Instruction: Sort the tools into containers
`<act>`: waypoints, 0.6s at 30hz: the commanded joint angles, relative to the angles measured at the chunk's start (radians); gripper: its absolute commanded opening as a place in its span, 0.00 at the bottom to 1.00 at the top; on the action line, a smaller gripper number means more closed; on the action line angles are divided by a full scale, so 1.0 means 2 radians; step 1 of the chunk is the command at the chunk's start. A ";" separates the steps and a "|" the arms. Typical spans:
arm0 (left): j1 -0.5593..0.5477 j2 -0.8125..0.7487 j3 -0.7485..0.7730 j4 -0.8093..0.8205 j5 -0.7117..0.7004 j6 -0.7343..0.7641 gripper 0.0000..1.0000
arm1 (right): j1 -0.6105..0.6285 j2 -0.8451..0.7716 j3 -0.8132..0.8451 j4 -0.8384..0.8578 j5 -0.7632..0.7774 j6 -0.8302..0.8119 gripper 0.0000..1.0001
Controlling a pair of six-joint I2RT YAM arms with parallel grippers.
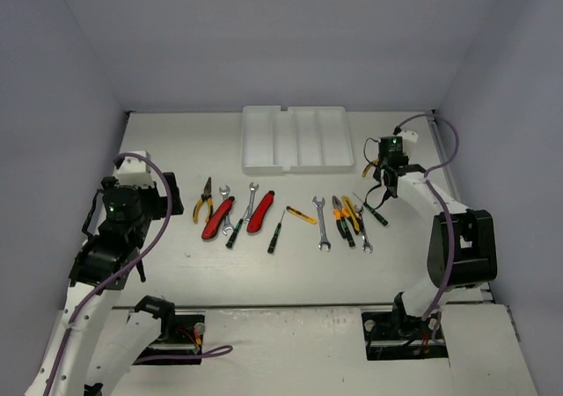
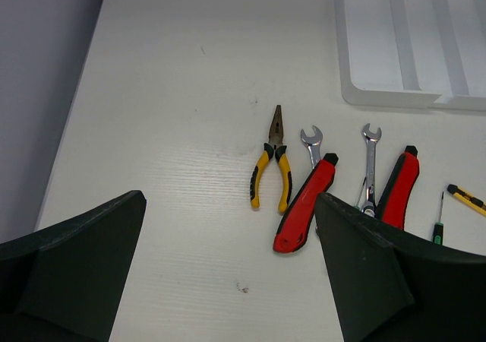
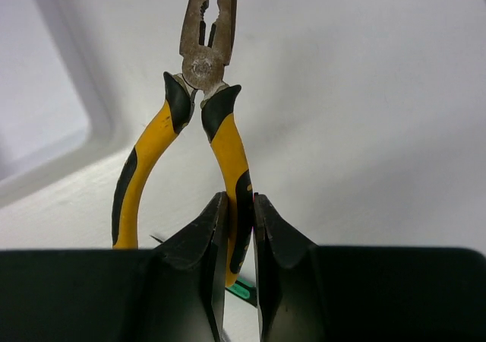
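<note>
My right gripper [image 3: 239, 201] is shut on one handle of yellow-and-black pliers [image 3: 215, 133], which hang above the table just right of the tray, nose pointing away. In the top view this gripper [image 1: 383, 178] is near the tray's right end. The translucent white tray [image 1: 264, 162] with long slots lies at the back centre. The other tools lie in a row on the table: yellow pliers [image 1: 203, 205], red cutters [image 1: 216, 219], wrenches [image 1: 320, 224], screwdrivers [image 1: 275, 235]. My left gripper [image 2: 228, 205] stands open over bare table, left of the yellow pliers [image 2: 271, 169] and a red cutter [image 2: 304, 205].
Grey walls close in the table on the left, back and right. A green-handled screwdriver [image 3: 243, 289] lies under my right gripper. The tray's corner [image 2: 347, 83] shows at the upper right of the left wrist view.
</note>
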 commanded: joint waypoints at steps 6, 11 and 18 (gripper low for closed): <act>0.008 0.008 0.006 0.030 0.007 0.000 0.91 | 0.020 0.073 0.152 0.119 -0.140 -0.202 0.00; 0.009 0.008 0.005 0.031 0.005 0.000 0.91 | 0.030 0.154 0.234 0.120 -0.199 -0.271 0.00; 0.010 0.009 0.005 0.030 0.006 0.002 0.91 | 0.038 0.236 0.295 0.118 -0.218 -0.293 0.00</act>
